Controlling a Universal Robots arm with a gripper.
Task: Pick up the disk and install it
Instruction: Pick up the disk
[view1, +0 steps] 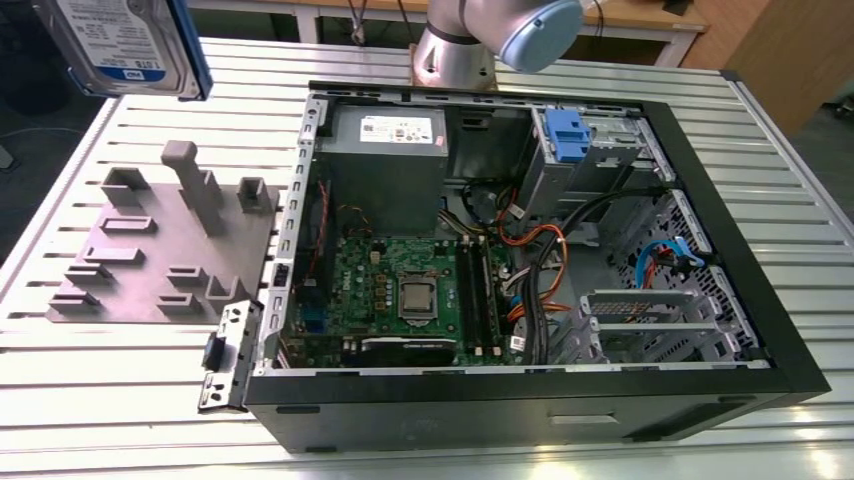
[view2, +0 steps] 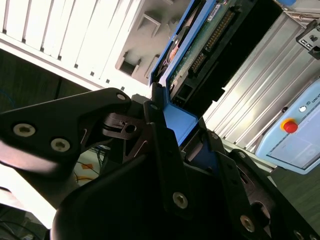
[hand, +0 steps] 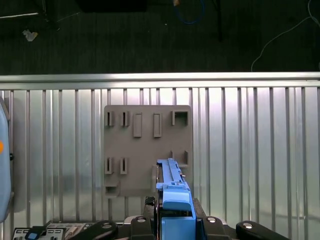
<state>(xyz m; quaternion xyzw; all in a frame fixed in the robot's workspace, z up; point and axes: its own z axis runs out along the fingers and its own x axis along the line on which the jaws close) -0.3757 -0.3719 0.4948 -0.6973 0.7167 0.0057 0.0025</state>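
Silver metal disk (view1: 118, 45), blue-framed, hangs at the frame's upper left in the exterior view, label showing; its long axis runs straight out from the black hand (hand: 175, 216) clamped on it, pointing toward a grey slotted plate (hand: 145, 145) on the ribbed desk (hand: 250, 150)

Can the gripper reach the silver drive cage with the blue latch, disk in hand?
Probably yes: the black computer case lies open, nothing covers the silver metal cage, cables run beside it. The gripper holds the blue-framed silver disk clear above the table.

Exterior view looks down across case (view1: 534, 396) and grey fixture (view1: 147, 285); both wrist views share that fixture (hand: 145, 150) (view2: 145, 37).
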